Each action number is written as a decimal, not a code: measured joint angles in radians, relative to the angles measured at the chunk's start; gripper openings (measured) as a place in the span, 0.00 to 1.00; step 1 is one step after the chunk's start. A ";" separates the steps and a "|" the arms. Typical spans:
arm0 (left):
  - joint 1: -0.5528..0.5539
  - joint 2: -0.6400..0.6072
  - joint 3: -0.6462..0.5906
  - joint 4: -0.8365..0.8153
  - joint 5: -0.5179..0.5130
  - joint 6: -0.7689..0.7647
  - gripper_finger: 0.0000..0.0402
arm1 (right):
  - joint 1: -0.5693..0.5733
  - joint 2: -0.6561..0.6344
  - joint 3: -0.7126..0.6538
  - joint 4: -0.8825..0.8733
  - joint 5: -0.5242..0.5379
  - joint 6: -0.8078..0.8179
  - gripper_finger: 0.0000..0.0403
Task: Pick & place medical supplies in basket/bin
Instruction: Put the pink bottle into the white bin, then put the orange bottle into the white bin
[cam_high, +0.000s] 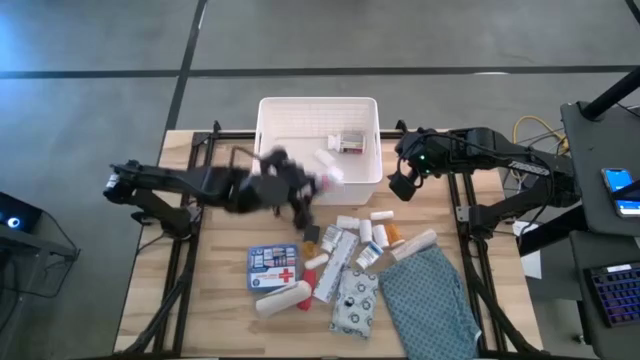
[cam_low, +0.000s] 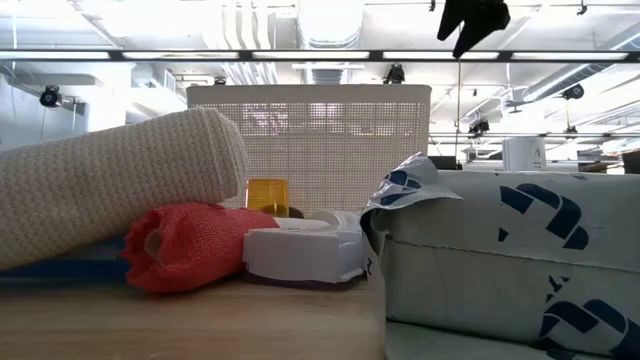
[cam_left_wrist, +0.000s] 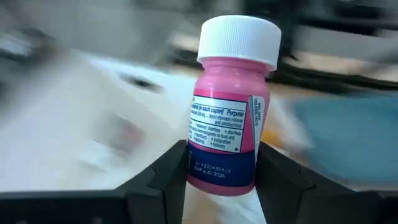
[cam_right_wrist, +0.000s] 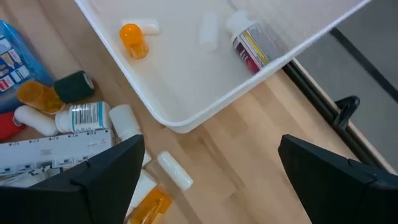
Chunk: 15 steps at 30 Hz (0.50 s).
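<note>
While our left gripper (cam_left_wrist: 221, 171) clamps a pink pill bottle (cam_left_wrist: 231, 106) upright between its fingers, over the white basket (cam_high: 268, 150), our right gripper (cam_right_wrist: 208, 180) hangs wide open, empty.

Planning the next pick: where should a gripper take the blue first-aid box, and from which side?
The blue first-aid box lies flat on the table, too wide to span. I'd come in low from the left and pinch its thickness, near the bare left edge, away from the bandage roll crowding its near edge.
</note>
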 joint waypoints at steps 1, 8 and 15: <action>0.045 0.007 0.021 -0.018 -0.025 0.029 0.34 | 0.000 0.000 0.000 0.009 0.000 -0.007 0.89; 0.380 0.044 -0.008 -0.063 -0.034 0.038 0.41 | 0.005 -0.002 0.000 0.023 -0.004 -0.018 0.89; 0.379 0.077 0.015 -0.230 -0.006 -0.032 0.69 | 0.047 -0.016 0.000 0.011 -0.011 -0.021 0.89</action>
